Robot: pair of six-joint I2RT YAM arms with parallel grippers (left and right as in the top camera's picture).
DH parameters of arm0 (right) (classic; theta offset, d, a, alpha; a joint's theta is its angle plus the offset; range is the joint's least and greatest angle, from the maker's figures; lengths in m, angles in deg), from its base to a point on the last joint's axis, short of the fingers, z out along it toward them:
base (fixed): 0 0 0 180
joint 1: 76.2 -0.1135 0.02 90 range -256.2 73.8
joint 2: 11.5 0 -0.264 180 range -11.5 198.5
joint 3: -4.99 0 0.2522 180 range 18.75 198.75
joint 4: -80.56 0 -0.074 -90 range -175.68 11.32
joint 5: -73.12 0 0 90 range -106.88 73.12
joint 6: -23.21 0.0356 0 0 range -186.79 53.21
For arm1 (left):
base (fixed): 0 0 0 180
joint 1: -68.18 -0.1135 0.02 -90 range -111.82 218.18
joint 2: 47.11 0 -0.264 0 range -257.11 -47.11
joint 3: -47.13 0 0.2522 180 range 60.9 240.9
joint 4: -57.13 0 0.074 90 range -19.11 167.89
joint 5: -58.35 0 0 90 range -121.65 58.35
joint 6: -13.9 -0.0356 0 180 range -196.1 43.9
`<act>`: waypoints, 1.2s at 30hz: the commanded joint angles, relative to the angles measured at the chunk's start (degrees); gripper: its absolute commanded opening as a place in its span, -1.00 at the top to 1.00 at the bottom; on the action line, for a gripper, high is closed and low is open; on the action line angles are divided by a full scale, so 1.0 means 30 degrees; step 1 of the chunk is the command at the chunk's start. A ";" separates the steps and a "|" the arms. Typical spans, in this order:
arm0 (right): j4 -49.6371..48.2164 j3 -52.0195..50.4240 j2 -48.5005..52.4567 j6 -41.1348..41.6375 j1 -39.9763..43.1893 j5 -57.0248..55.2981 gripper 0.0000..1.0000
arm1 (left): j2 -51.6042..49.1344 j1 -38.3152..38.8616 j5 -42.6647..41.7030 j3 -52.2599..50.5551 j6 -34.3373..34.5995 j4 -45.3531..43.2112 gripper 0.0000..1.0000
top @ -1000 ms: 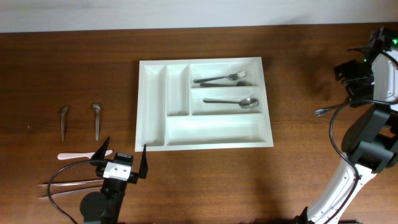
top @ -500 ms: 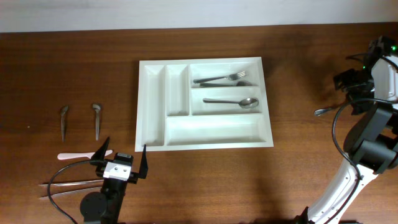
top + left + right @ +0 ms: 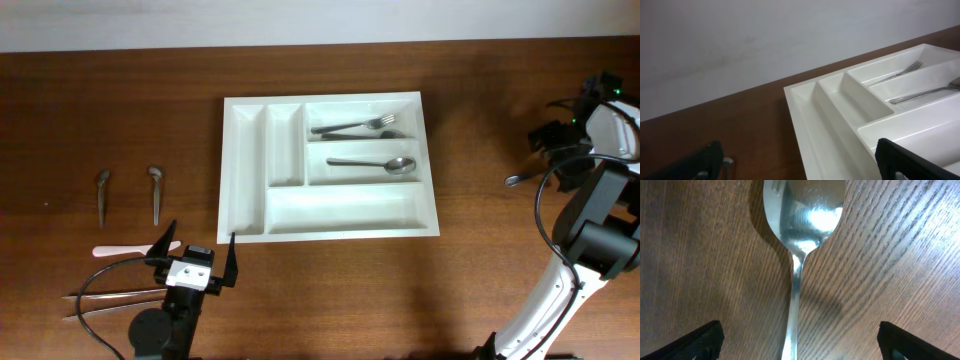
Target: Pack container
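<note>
The white container [image 3: 228, 170] lies in the middle of the table. Its top long slot holds forks [image 3: 355, 127] and its middle long slot holds a spoon [image 3: 372, 162]. The other slots look empty. My left gripper [image 3: 195, 255] is open and empty, just off the container's front left corner; the left wrist view shows the container's wall [image 3: 805, 115] between its fingers [image 3: 700, 162]. My right gripper [image 3: 560, 150] is open at the far right over a metal spoon [image 3: 525, 178] lying on the table. In the right wrist view the spoon [image 3: 800, 225] runs between the open fingertips [image 3: 900, 342].
Two small spoons [image 3: 102, 195] [image 3: 156, 192] lie on the table at the left. A pink-handled utensil [image 3: 125, 250] and long metal pieces [image 3: 115, 298] lie beside the left arm. The table's right edge is out of view.
My right gripper has shifted a little toward the front, over the spoon on the table. The left arm and the container have not moved.
</note>
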 commanded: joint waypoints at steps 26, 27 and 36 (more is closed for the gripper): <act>-0.0262 -0.0466 0.0495 -0.0408 0.0087 0.0998 -0.98 | 0.0073 -0.0117 -0.0270 -0.0109 -0.0168 0.0007 -0.98; -0.0321 -0.0466 0.0510 -0.0648 0.0095 0.0998 -0.98 | 0.0073 -0.0117 -0.0262 -0.0109 -0.0168 0.0007 -0.98; -0.0131 -0.0481 0.1231 -0.1122 0.0189 0.1035 -0.98 | 0.0073 -0.0117 -0.0262 -0.0109 -0.0160 0.0007 -0.98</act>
